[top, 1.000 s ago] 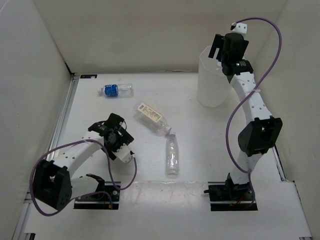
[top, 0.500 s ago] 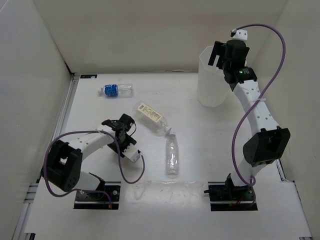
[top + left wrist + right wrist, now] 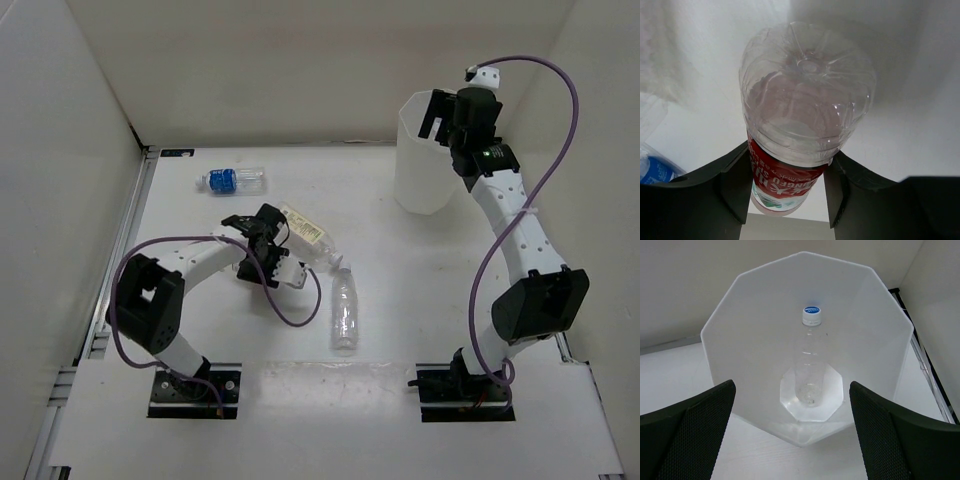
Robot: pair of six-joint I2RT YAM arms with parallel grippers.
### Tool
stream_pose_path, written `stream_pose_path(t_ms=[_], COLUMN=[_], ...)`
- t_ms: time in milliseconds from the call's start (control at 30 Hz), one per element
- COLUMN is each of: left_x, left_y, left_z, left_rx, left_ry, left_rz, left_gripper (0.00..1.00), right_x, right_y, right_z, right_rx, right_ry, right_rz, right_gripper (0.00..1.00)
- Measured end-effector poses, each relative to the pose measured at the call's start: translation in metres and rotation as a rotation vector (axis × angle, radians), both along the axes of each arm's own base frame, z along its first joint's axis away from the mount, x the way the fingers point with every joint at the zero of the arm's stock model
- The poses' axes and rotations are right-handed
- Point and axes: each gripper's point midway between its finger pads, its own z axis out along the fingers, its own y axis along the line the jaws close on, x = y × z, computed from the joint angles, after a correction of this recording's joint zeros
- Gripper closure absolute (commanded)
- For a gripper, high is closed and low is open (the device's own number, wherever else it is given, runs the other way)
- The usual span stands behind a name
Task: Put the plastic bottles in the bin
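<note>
One clear, unlabelled bottle [image 3: 810,365] is inside the bin [image 3: 740,355], its base on the bin's floor. I see the right end effector [image 3: 791,400] spread wide above the rim, holding nothing. The left end effector [image 3: 786,187] is clamped on the red-labelled bottle [image 3: 807,100] at its label; from above I cannot pick that bottle out. On the desk [image 3: 420,280], the blue-labelled bottle [image 3: 232,180] lies far left. The yellowish-labelled bottle [image 3: 305,235] and another clear bottle [image 3: 343,310] lie mid-desk, caps close together.
</note>
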Motion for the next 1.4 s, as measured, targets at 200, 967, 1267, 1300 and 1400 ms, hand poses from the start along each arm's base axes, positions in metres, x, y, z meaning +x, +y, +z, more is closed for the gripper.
stream_pose_path(t_ms=[200, 967, 1267, 1300, 1400], left_x=[0.047, 0.187, 0.131, 0.126, 0.114], left_y=[-0.021, -0.084, -0.137, -0.140, -0.146], left_z=[0.032, 0.309, 0.335, 0.340, 0.354], left_rx=[-0.121, -1.337, -1.387, -1.391, -1.406], left_ry=[-0.052, 0.188, 0.472, 0.485, 0.515], left_rz=[0.241, 0.753, 0.524, 0.497, 0.421], left_gripper=[0.90, 0.90, 0.90, 0.90, 0.90], right_x=[-0.011, -0.095, -0.107, -0.108, -0.113], right_y=[0.001, 0.211, 0.247, 0.250, 0.257], right_z=[-0.012, -0.026, -0.002, 0.006, 0.020], right_rx=[0.004, 0.208, 0.237, 0.242, 0.255], right_ry=[0.028, -0.072, -0.150, -0.173, -0.216], right_rz=[0.016, 0.895, 1.054, 1.077, 1.127], right_gripper=[0.03, 0.01, 0.01, 0.01, 0.01])
